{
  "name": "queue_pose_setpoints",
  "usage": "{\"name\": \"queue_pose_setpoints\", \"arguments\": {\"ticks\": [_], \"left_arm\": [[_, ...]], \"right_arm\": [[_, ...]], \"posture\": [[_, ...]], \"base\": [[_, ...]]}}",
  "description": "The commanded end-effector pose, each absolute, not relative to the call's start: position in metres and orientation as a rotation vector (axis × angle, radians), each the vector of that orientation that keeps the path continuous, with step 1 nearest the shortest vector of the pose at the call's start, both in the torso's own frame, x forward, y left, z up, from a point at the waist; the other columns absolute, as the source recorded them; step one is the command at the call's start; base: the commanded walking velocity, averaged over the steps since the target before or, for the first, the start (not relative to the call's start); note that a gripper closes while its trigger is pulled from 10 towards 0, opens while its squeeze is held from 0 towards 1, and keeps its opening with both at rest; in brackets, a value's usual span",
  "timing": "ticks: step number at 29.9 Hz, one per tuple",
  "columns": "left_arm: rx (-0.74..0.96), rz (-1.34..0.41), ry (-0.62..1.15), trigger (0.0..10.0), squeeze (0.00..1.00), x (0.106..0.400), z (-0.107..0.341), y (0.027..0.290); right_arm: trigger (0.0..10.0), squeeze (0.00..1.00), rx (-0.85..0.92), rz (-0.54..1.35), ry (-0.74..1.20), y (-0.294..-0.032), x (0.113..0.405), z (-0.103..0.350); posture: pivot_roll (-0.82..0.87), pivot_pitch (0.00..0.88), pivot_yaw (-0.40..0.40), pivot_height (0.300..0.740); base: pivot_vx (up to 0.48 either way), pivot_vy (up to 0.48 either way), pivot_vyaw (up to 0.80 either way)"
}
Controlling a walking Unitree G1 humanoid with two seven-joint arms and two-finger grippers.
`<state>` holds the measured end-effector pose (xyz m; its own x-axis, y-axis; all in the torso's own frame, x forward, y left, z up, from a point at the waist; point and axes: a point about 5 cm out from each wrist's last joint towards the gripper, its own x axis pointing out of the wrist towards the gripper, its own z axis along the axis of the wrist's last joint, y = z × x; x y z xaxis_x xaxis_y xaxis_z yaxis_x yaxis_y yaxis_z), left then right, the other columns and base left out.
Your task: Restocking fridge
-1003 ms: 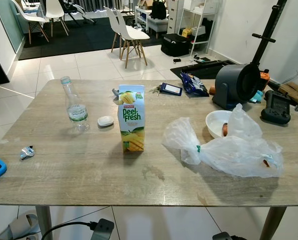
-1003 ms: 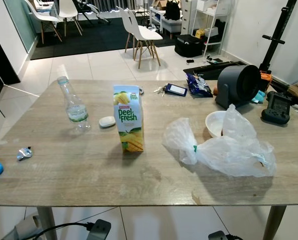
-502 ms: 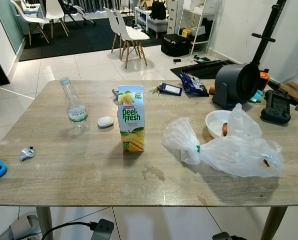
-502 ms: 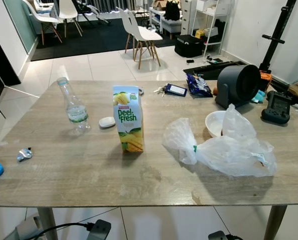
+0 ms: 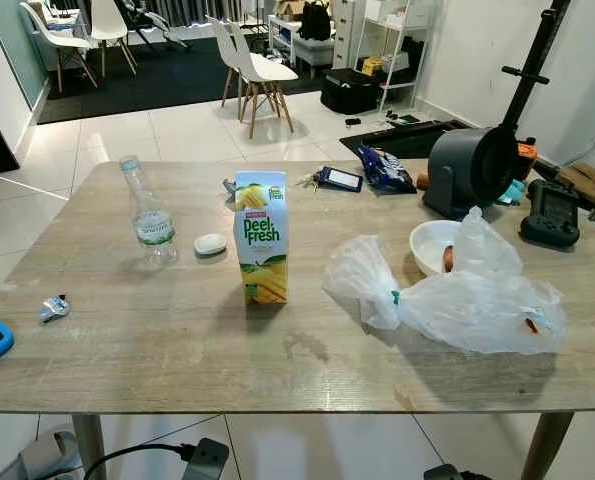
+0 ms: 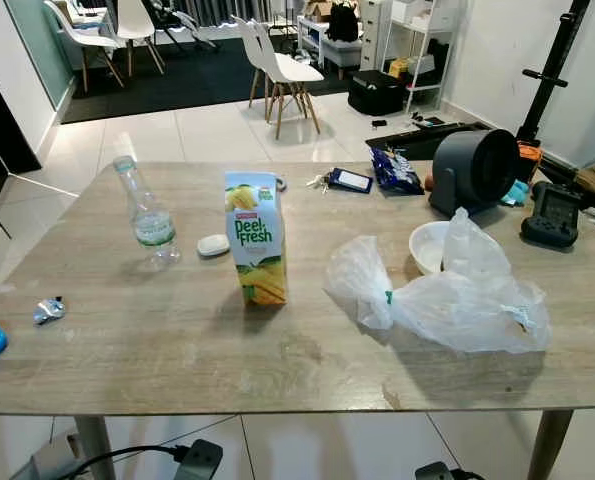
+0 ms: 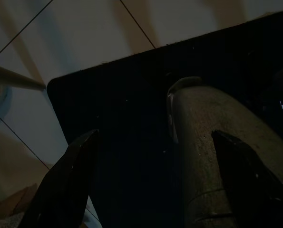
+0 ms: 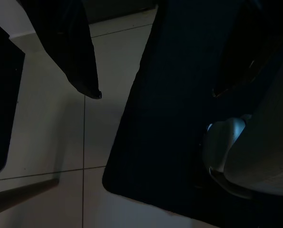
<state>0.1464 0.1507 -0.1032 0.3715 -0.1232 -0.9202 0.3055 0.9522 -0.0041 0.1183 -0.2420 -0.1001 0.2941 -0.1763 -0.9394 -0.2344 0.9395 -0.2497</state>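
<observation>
Nothing is restocked yet, by the look of it; every item sits on the worktop [image 5: 177, 350]. From the left: a water bottle [image 5: 150, 212] stands upright, the juice carton [image 5: 262, 237] stands near the middle, and a plastic bag [image 5: 457, 300] slumps on the right against a white bowl [image 5: 432, 245]. The near edge is bare, leaving open room to reach the carton. The left pincer [image 7: 155, 180] and right pincer [image 8: 155, 52] hang low over dark floor matting, both spread wide and gripping nothing.
</observation>
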Motion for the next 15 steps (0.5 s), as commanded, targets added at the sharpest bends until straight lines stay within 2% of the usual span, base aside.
{"name": "queue_pose_setpoints", "arguments": {"ticks": [1,15], "left_arm": [[0.204,-0.263,1.182,10.0,0.00,0.1421,-0.1044,0.1609],[0.203,-0.267,1.180,10.0,0.00,0.1422,-0.1043,0.1612]], "right_arm": [[10.0,0.00,-0.371,0.048,1.284,-0.2398,0.1180,-0.1008],[10.0,0.00,-0.367,0.048,1.284,-0.2391,0.1179,-0.1010]], "posture": [[0.05,0.000,0.003,0.740],[0.05,0.000,0.003,0.740]], "base": [[0.000,0.000,0.00],[0.000,0.000,0.00]]}}
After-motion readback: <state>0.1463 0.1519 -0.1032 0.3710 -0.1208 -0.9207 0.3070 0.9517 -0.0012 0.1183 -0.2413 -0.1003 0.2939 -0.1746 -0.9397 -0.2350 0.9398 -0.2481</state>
